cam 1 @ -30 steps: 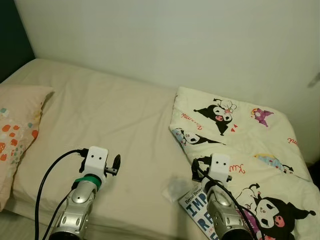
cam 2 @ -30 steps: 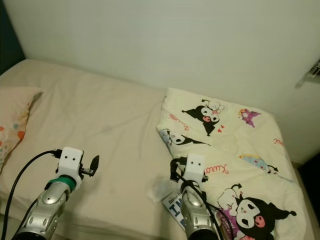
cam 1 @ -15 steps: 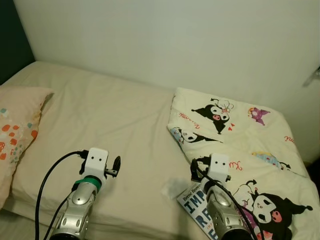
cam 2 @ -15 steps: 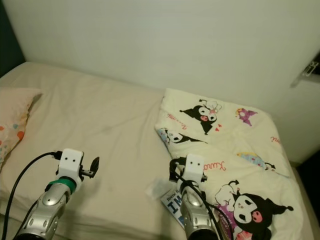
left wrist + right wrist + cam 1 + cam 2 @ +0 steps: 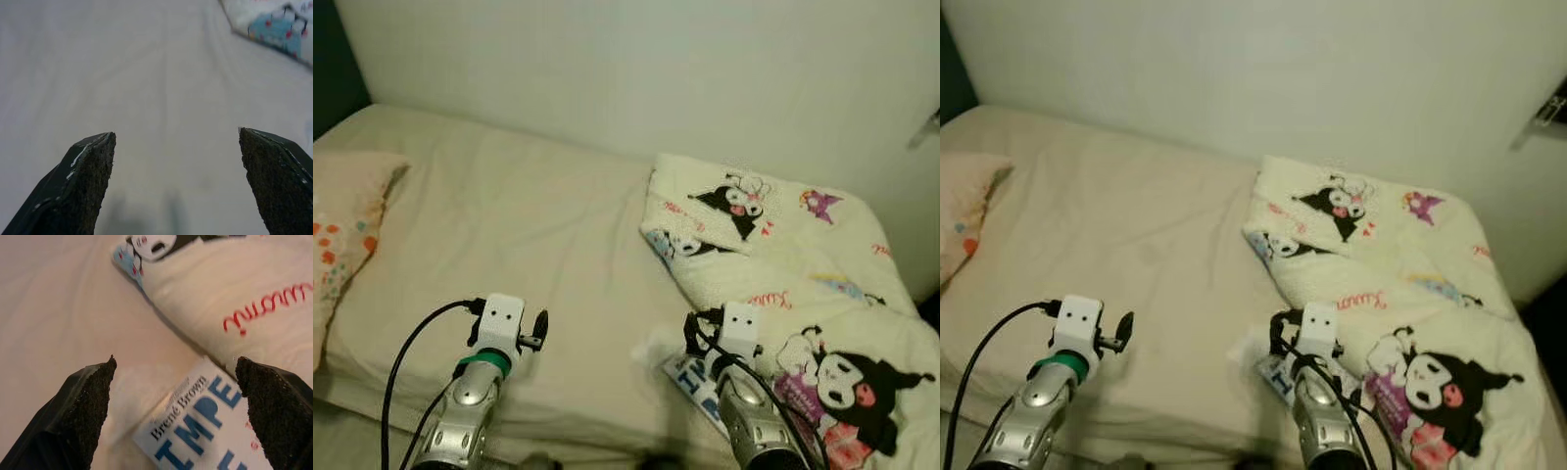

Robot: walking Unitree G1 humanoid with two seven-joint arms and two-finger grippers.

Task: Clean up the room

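Patterned pillow [image 5: 347, 220] at the far left of the bed [image 5: 529, 235]; left gripper [image 5: 176, 181] over bare sheet near the front edge, jaws released and empty; clear plastic wrapper [image 5: 651, 345] just beside a white book with blue lettering [image 5: 200, 428]; right gripper [image 5: 176, 416] above that book, jaws spread, holding nothing; cartoon-print blanket [image 5: 773, 245] bunched on the right, its edge touching the book.

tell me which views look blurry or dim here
Left eye view: dim, warm light, slightly soft, the blanket print smeared. Left wrist view: the sheet is pale and featureless, the fingertips sharper. Right wrist view: the book title is legible though soft.
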